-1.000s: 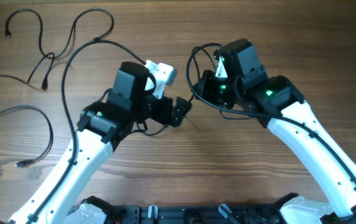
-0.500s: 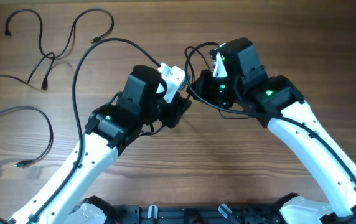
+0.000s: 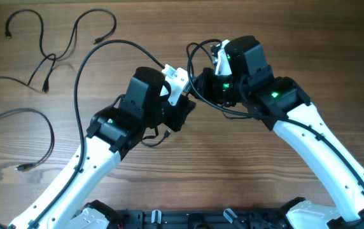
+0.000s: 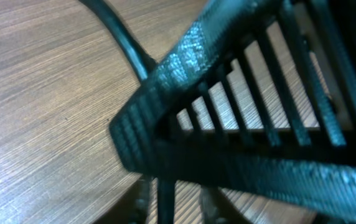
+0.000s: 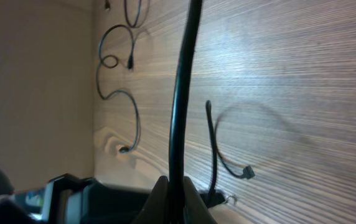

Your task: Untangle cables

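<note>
The wooden table [image 3: 233, 165] carries thin black cables [image 3: 42, 60] lying flat, most of them well to the left of the left gripper's fingers [image 3: 183, 113]. One wavy strand [image 3: 48, 127] lies nearer the front edge, apart from the others.

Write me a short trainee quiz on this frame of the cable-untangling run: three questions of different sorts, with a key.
1. True or false: in the right wrist view, the right gripper is shut on a black cable.
2. In the overhead view, the loose cables lie: A) at the upper left; B) at the lower right; C) between the arm bases.
3. Fill in: the table has a ___-grain top.

Key: 1 true; 2 A; 3 wood.
</note>
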Robot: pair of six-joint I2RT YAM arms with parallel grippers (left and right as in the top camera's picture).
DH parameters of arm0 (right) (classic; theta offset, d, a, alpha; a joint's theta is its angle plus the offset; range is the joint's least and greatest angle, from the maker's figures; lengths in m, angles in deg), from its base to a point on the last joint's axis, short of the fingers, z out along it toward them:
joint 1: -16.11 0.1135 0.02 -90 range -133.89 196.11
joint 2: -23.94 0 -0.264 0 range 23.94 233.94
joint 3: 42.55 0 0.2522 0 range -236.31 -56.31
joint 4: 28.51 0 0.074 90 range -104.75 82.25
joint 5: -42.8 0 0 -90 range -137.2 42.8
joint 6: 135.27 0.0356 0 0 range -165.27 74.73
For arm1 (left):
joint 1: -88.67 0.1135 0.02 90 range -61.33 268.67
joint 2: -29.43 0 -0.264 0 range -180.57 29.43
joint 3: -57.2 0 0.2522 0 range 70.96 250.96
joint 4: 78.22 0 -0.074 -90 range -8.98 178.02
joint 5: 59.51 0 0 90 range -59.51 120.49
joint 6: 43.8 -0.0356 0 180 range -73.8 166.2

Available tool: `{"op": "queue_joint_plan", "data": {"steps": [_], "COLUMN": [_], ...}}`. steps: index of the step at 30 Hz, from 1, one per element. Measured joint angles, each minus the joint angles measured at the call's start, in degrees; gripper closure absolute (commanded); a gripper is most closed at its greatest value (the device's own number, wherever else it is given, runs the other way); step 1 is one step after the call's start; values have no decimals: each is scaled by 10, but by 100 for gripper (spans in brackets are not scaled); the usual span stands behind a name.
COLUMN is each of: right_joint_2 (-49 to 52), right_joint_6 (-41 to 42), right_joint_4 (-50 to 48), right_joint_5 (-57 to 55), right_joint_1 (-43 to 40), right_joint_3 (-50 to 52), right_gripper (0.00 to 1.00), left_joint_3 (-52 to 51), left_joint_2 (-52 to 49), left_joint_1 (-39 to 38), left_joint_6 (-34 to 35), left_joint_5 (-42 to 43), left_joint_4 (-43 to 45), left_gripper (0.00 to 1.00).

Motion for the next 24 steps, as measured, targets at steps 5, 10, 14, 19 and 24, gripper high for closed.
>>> {"op": "queue_joint_plan", "data": {"steps": [5, 10, 14, 19, 24], "right_joint_2": [0, 0, 0, 0, 0], "right_joint_6": [4, 3, 2, -5, -7], "right_joint_4": [0, 1, 33, 44, 44], "right_joint_5": [12, 10, -23, -62, -70], "right_joint_1": [0, 0, 0, 0, 0], "right_joint_3": [0, 0, -1, -1, -1], "right_gripper": [95, 83, 11, 1, 0], "left_joint_3": [0, 0, 0, 0, 9], "left_joint_2": [0, 0, 0, 55, 150], "left_joint_1": [0, 0, 6, 83, 169], "left_joint_6": [5, 7, 45, 136, 159], "left_joint_5": [3, -13, -40, -67, -72], "left_joint_4": [2, 2, 2, 1, 0], "left_gripper": [96, 96, 96, 96, 96]}}
